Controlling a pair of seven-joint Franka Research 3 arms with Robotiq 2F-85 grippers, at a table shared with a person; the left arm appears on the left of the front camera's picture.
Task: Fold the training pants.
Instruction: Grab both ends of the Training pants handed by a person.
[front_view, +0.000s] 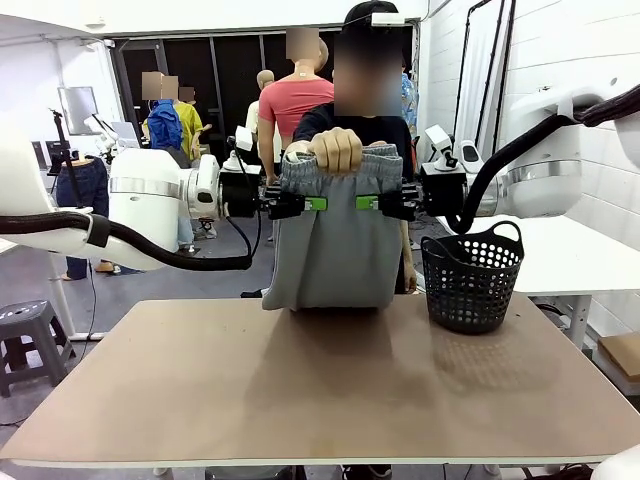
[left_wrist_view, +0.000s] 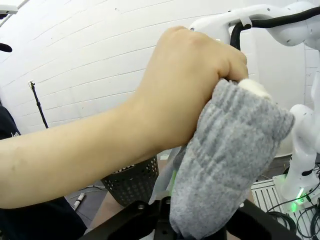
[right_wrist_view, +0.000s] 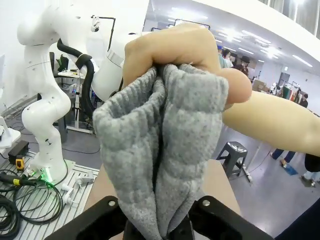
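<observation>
The light grey training pants (front_view: 335, 250) hang upright above the table's far edge, their lower end clear of the tabletop. A person's hand (front_view: 337, 150) grips the gathered waistband at its middle. My left gripper (front_view: 312, 204) is shut on the fabric just below the waistband from the left, and my right gripper (front_view: 368, 204) is shut on it from the right. In the left wrist view the bunched pants (left_wrist_view: 225, 160) run down between my left gripper's fingers (left_wrist_view: 192, 232) under the person's fist (left_wrist_view: 195, 75). In the right wrist view the pants (right_wrist_view: 160, 150) drop into my right gripper (right_wrist_view: 157, 227).
A black perforated basket (front_view: 472, 278) stands on the brown table (front_view: 300, 390) at the far right, close under my right arm. A grey stool (front_view: 25, 330) sits on the floor to the left. The person stands directly behind the pants.
</observation>
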